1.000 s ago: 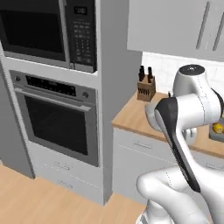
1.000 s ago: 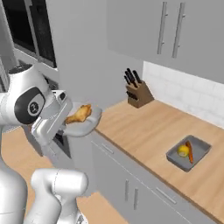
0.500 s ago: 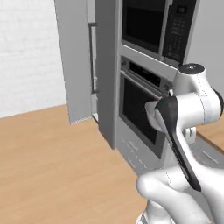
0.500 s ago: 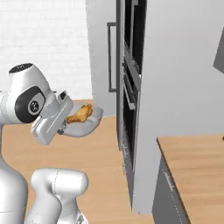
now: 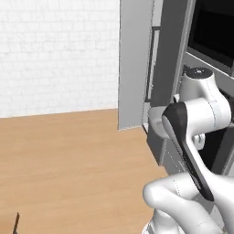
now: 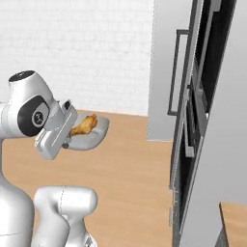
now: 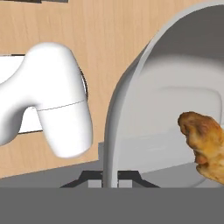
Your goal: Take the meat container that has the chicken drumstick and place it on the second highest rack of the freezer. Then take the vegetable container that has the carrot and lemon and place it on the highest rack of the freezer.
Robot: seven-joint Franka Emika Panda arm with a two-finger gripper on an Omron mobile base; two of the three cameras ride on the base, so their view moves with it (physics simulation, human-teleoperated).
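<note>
My gripper (image 6: 71, 140) is shut on the rim of the grey meat container (image 6: 91, 135) and holds it level, well above the wooden floor. The chicken drumstick (image 6: 84, 125) lies inside it, golden brown. In the hand view the container's curved rim (image 7: 114, 131) runs between my fingertips (image 7: 92, 178), and the drumstick (image 7: 203, 141) sits at the right edge. The tall grey freezer cabinet (image 6: 169, 72) stands ahead to the right, its door partly open, with a long vertical handle (image 6: 173, 72); it also appears in the left base view as the freezer cabinet (image 5: 135, 64).
The dark built-in oven stack (image 6: 210, 53) (image 5: 214, 32) sits right of the freezer. Wooden floor (image 5: 68, 160) stretches to a white brick wall (image 5: 55, 50). A corner of the wooden counter (image 6: 235, 223) shows at the lower right.
The whole picture has swept sideways as the base turned left: the counter and knife block left the view, and the freezer and brick wall came in. The container stays in my grip.
</note>
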